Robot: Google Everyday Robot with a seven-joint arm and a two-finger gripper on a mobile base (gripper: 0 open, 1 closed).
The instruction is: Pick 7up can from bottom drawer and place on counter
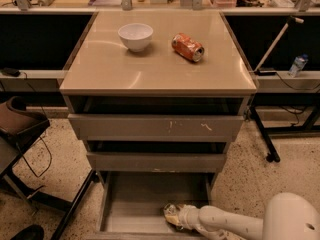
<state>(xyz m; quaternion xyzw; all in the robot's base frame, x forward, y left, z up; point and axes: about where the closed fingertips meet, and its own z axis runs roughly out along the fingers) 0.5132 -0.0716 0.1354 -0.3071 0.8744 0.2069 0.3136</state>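
The bottom drawer (pixel 135 204) is pulled out at floor level and shows a plain grey floor. My gripper (pixel 174 217) reaches into its front right part on the white arm (pixel 225 223), low over the drawer floor. A small pale green and silver shape at the gripper's tip looks like the 7up can (pixel 169 213), and the gripper covers most of it. The beige counter (pixel 150 69) tops the cabinet above.
A white bowl (pixel 135 36) and an orange-red can (pixel 188 47) lying on its side are on the counter. The two upper drawers (pixel 155 126) stand slightly open. A dark chair (pixel 20 129) stands at the left, and a stand's legs (pixel 265 134) at the right.
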